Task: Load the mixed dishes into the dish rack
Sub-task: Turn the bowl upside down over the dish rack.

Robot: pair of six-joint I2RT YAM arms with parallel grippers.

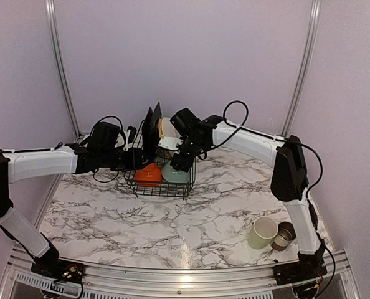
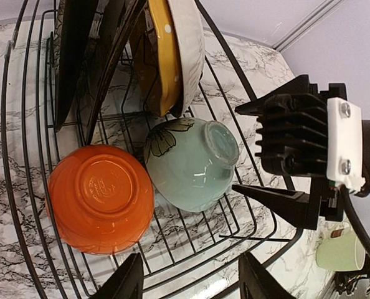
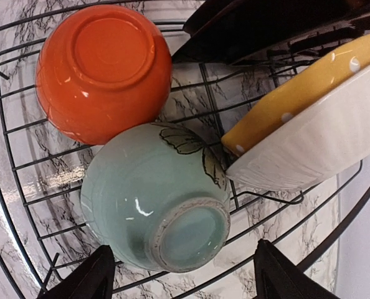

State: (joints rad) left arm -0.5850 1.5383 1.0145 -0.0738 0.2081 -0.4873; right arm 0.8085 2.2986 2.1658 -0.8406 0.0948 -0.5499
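Note:
The dish rack [image 1: 163, 189] stands at the back of the marble table. Inside it, black plates [image 2: 79, 50], a yellow dotted plate [image 3: 303, 93] and a white bowl [image 3: 325, 143] stand on edge. An orange bowl [image 3: 104, 68] and a pale teal bowl [image 3: 154, 196] with a leaf drawing lie upside down on the rack floor, side by side. My right gripper [image 3: 182, 283] is open just above the teal bowl's foot, its fingers clear of it. My left gripper [image 2: 194, 280] is open over the rack's near rim and holds nothing. A pale green mug [image 1: 261, 232] and a grey-brown cup [image 1: 284, 235] rest on the table.
The mug and cup sit near the right arm's base at the front right. Both arms reach in over the rack [image 2: 23, 156] from either side, their grippers close together. Purple walls enclose the table on three sides.

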